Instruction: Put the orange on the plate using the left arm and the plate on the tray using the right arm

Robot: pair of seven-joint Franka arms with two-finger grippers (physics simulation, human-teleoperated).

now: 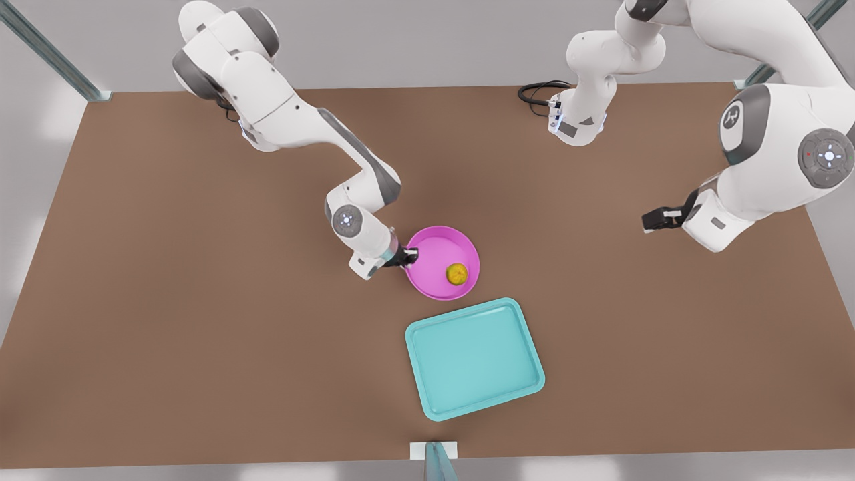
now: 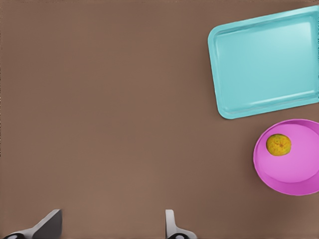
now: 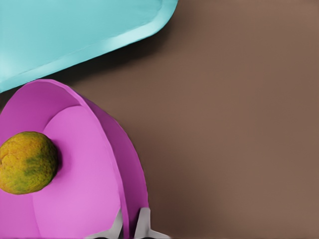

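From my station I see the brown desk (image 1: 200,321) spanning the front view, pale grey walls around it and metal posts at its far corners. A black cable (image 1: 538,90) lies coiled near the far edge, by one arm's base.

The turquoise tray (image 1: 474,359) sits near the desk's near edge, about midway along it. It lies flat, turned a little askew to that edge, and its long axis runs roughly across the desk, from the front view's left to its right.

The pink plate (image 1: 427,280) sits just beyond the tray's far edge, close to it but apart, near the desk's middle. In the right wrist view the plate (image 3: 79,199) looks tipped, its rim raised where the fingers meet it.

The orange (image 1: 457,273) rests inside the plate, toward the side nearer the front view's right. Its greenish blotches show on the orange (image 3: 26,163) in the right wrist view; being roundish, it has no long axis I can name.

The right gripper (image 1: 409,255) is at the plate's rim on the front view's left, its jaws narrow and pinching that rim between them.

The left gripper (image 1: 658,219) hangs above bare desk toward the front view's right edge, well apart from everything, waiting. Its fingers (image 2: 171,225) stand wide with nothing between them.
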